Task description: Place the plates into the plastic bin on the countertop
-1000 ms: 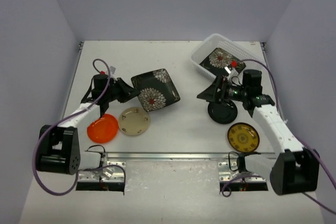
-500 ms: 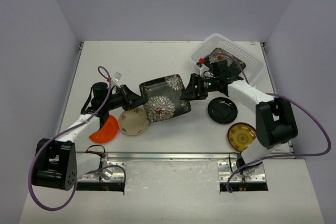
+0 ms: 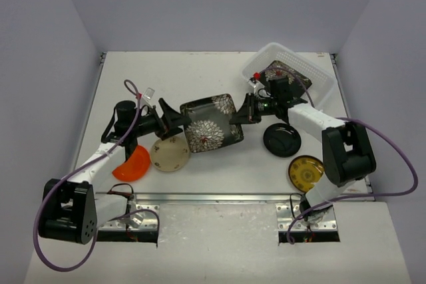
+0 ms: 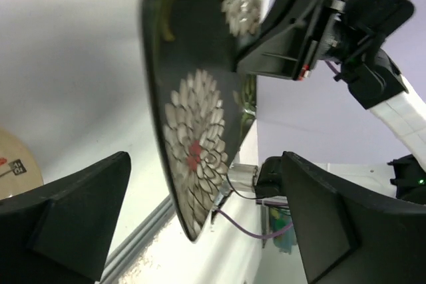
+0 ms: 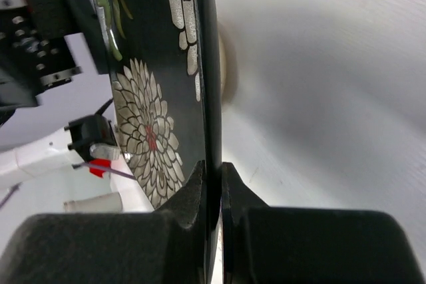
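A square black floral plate (image 3: pixel 210 123) hangs tilted above the countertop (image 3: pixel 173 78) between both arms. My right gripper (image 3: pixel 241 116) is shut on its right edge; in the right wrist view its fingers (image 5: pixel 219 171) pinch the rim of the plate (image 5: pixel 150 118). My left gripper (image 3: pixel 174 116) stands open at the plate's left edge, and the plate (image 4: pixel 193 118) sits between its spread jaws (image 4: pixel 206 184) without touching them. The plastic bin (image 3: pixel 318 74) at the back right holds a second floral plate (image 3: pixel 279 72).
A round black plate (image 3: pixel 282 140) and a yellow-patterned dark plate (image 3: pixel 307 173) lie under the right arm. A cream plate (image 3: pixel 170 153) and an orange plate (image 3: pixel 133 163), partly hidden by the left arm, lie front left. A metal rail (image 3: pixel 213 197) runs along the front edge.
My right arm swung from the black round plate to the floral plate and shut on its right edge. My left gripper, which carried the plate rightward, has opened and let go.
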Available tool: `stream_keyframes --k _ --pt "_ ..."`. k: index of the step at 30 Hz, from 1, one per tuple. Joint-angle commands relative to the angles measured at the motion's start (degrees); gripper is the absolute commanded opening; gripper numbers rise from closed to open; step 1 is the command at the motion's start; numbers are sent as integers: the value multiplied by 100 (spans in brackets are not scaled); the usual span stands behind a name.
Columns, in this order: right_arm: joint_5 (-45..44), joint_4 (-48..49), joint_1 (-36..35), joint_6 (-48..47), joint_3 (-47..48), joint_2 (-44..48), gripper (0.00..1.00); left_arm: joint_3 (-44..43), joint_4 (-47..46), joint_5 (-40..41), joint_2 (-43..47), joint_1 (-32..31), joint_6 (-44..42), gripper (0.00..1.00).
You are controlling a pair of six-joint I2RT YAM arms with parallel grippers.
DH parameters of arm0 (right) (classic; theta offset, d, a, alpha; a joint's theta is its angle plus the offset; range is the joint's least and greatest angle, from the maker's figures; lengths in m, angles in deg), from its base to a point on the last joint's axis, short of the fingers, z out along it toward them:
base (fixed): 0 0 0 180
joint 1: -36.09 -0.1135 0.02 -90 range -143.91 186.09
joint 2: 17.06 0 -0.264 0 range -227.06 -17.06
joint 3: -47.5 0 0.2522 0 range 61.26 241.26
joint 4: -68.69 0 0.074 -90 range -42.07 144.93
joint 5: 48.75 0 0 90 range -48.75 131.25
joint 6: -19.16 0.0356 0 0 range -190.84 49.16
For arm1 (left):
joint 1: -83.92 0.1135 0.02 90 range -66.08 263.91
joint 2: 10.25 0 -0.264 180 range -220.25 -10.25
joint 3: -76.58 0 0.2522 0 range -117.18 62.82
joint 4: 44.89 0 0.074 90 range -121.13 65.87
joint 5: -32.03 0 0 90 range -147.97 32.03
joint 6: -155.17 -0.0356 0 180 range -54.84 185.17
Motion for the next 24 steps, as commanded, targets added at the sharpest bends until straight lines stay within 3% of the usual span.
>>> stream_keyframes --k 1,3,7,13,18,24 --pt "-37 852 968 1207 -129 748 0 -753 1115 808 1101 -35 -705 100" --pt "-556 525 1469 1319 -73 1048 0 -967 2141 1613 1586 -35 -988 100" --pt "-1859 -73 2366 1696 122 1435 0 -1422 3133 2258 2436 -35 -1661 100" --pt "-3495 -862 2658 1726 1418 678 0 -1343 3543 1012 2497 -35 -2236 100" --pt "-4348 -1244 2651 1853 2193 -103 0 -1440 3973 1545 2814 -35 -2809 100" --pt "-4662 -1418 2641 1672 2932 -624 0 -757 3511 1641 3417 -35 -2702 100"
